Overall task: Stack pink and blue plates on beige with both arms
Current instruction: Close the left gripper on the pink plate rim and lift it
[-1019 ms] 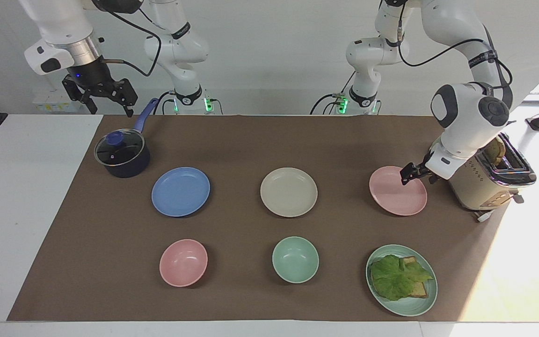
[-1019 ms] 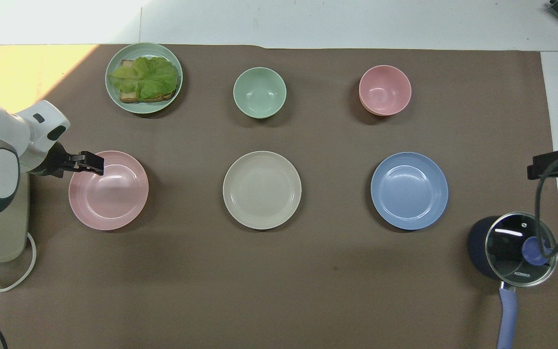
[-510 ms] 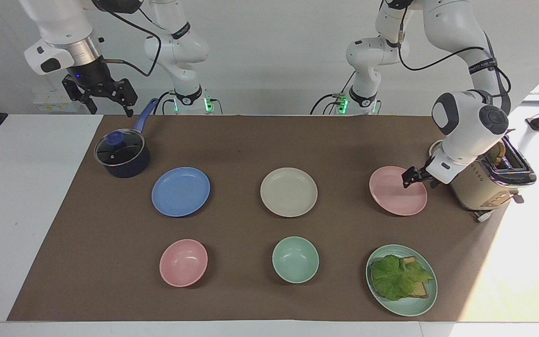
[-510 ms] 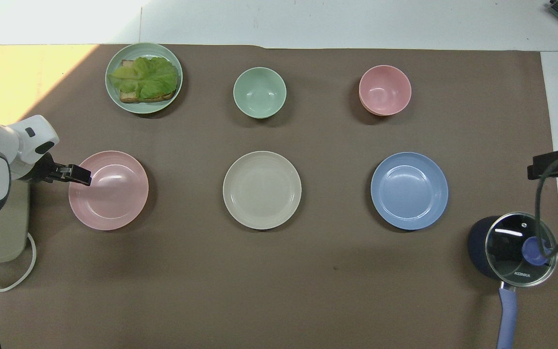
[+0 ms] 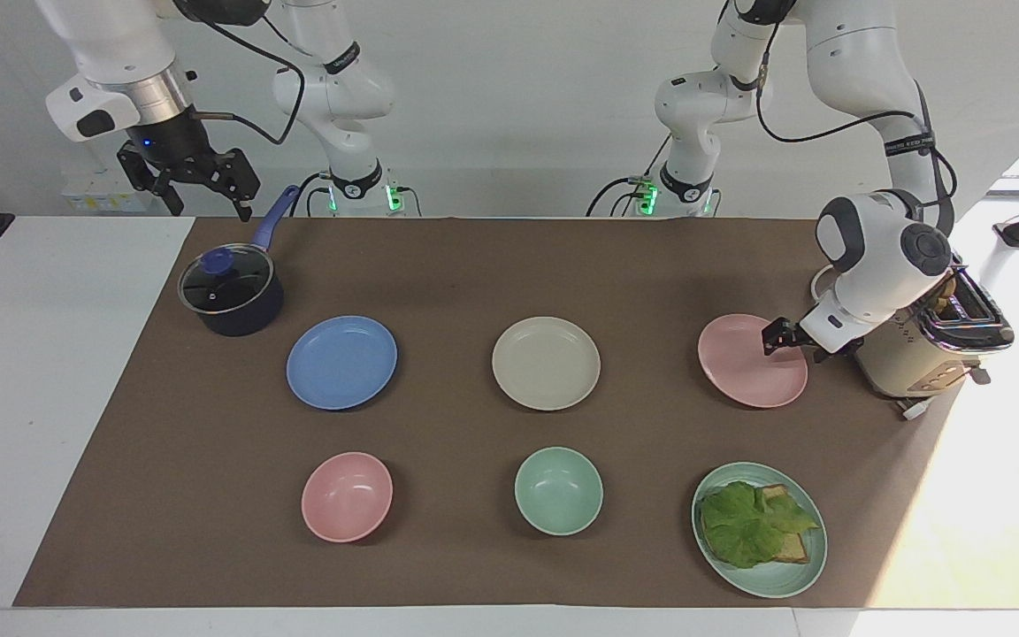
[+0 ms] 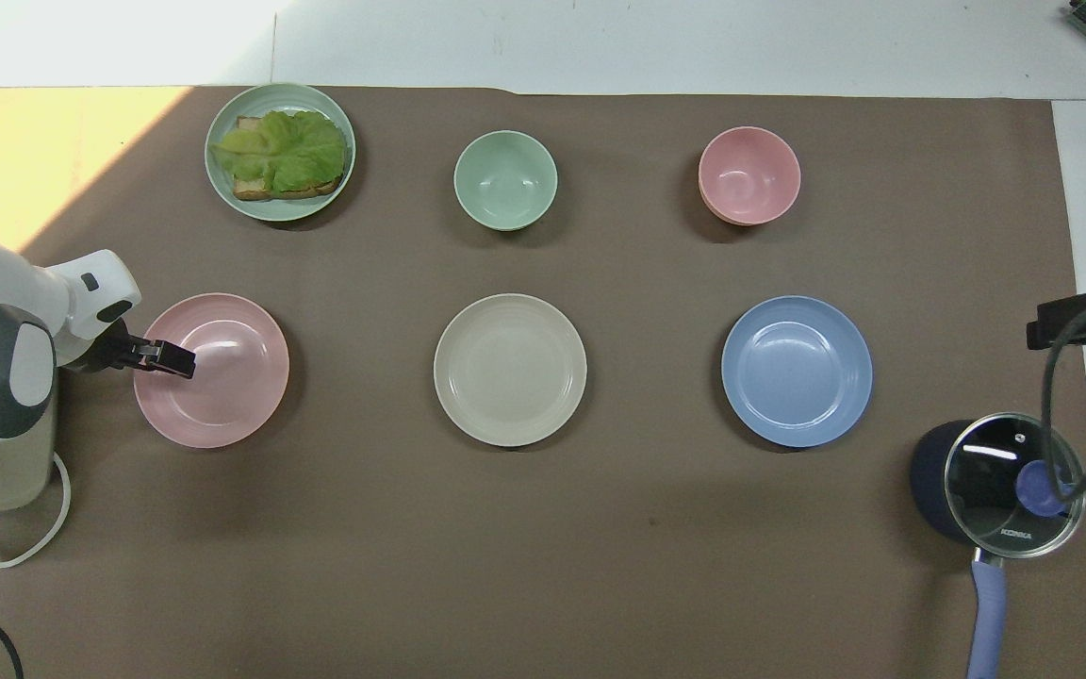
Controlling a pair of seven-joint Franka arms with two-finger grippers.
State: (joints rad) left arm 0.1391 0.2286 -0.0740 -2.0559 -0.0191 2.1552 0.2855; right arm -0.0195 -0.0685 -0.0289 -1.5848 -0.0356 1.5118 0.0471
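Brown matting covers the table, three plates in one row. Right gripper [image 5: 195,181] waits above the saucepan [image 5: 231,296], jaws apart. Blue plate [image 5: 341,362], beige plate [image 5: 546,363], then pink plate [image 5: 752,360], whose rim left gripper [image 5: 779,336] straddles, unclosed, apparently preparing to pinch.
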